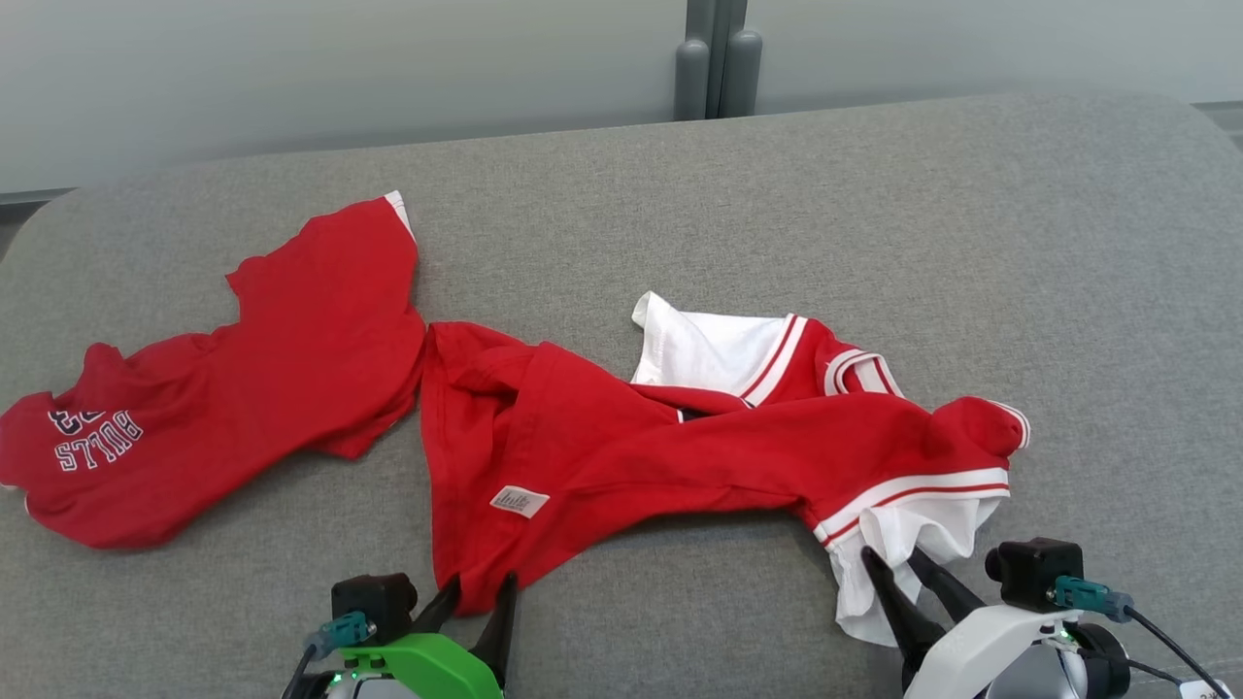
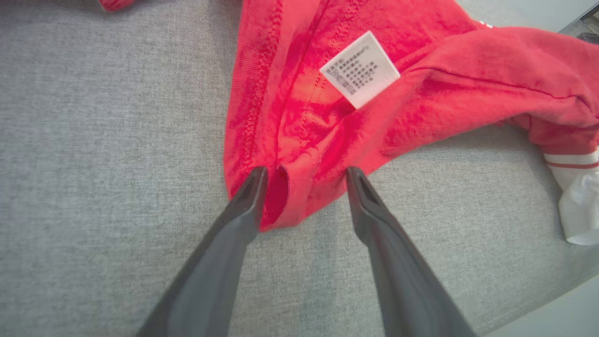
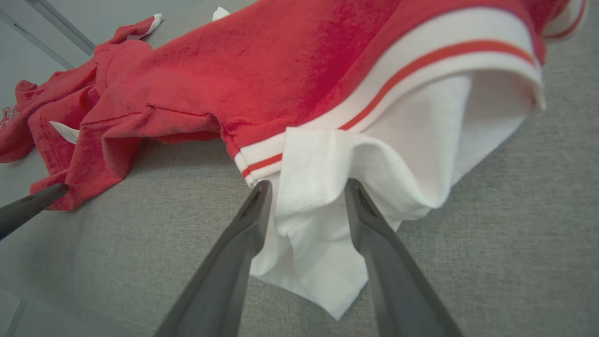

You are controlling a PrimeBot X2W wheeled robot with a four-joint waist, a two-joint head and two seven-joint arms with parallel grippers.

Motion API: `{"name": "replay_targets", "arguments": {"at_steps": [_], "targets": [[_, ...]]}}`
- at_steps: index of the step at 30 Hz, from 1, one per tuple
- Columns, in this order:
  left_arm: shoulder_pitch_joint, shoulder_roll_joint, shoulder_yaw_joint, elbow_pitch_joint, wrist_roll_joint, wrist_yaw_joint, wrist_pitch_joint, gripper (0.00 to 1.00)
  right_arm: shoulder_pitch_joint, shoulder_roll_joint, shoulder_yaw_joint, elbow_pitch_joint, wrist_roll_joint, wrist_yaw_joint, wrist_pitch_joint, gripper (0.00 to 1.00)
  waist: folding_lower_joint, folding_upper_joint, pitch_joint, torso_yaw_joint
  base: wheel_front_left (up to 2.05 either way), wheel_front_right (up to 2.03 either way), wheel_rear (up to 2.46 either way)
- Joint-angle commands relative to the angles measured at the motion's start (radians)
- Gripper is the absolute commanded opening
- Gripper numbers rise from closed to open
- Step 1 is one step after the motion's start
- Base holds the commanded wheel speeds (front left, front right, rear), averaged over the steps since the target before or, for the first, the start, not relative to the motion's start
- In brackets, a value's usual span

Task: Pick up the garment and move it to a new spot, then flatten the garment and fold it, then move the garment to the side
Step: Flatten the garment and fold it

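Jaws stand wide on both arms. Left gripper (image 1: 482, 582) straddles the garment's (image 1: 621, 447) red hem corner and right gripper (image 1: 891, 555) its white fold (image 3: 327, 187), probably so both ends lift together. The garment lies crumpled across the table top (image 1: 825, 194). The left wrist view resolves print on the label (image 2: 359, 69); the head view adds lettered red cloth (image 1: 223, 408) far left.

Bright, even light; soft shadow under garment (image 1: 680, 437); wide-angle wrist views.
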Motion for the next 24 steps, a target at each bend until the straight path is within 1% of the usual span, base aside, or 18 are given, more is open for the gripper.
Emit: {"name": "replay_targets", "arguments": {"at_steps": [1, 3, 4, 15, 21, 24], "targets": [[-0.014, -0.001, 0.002, 0.005, 0.004, 0.004, -0.006, 0.62, -0.009, 0.001, -0.008, 0.004, 0.001, 0.000, -0.006, 0.00, 0.0000, 0.0000, -0.001, -0.001, 0.00, 0.00, 0.00], [-0.014, -0.002, 0.004, 0.005, 0.003, 0.005, -0.011, 0.14, -0.008, 0.005, -0.013, 0.006, 0.001, 0.000, -0.009, 0.00, 0.0000, 0.0000, -0.003, -0.001, 0.00, 0.00, 0.00], [-0.014, 0.000, 0.006, 0.005, 0.001, 0.004, -0.013, 0.00, -0.007, 0.007, -0.015, 0.005, 0.000, 0.000, -0.012, 0.00, 0.0000, 0.0000, -0.004, -0.001, 0.00, 0.00, 0.00], [-0.001, 0.013, 0.021, -0.029, -0.002, 0.014, -0.050, 0.00, 0.003, -0.006, -0.035, -0.037, -0.012, 0.000, -0.027, 0.00, 0.0000, 0.0000, -0.019, -0.001, 0.00, 0.00, 0.00], [0.000, 0.037, 0.060, -0.106, 0.006, 0.033, -0.105, 0.00, -0.001, -0.016, -0.083, -0.121, -0.001, 0.000, -0.066, 0.00, 0.0000, 0.0000, -0.030, -0.007, 0.00, 0.00, 0.00], [0.008, 0.069, 0.092, -0.188, 0.017, 0.055, -0.137, 0.00, -0.003, -0.014, -0.132, -0.196, 0.044, 0.000, -0.093, 0.00, 0.0000, 0.0000, -0.041, -0.013, 0.00, 0.00, 0.00]]}}
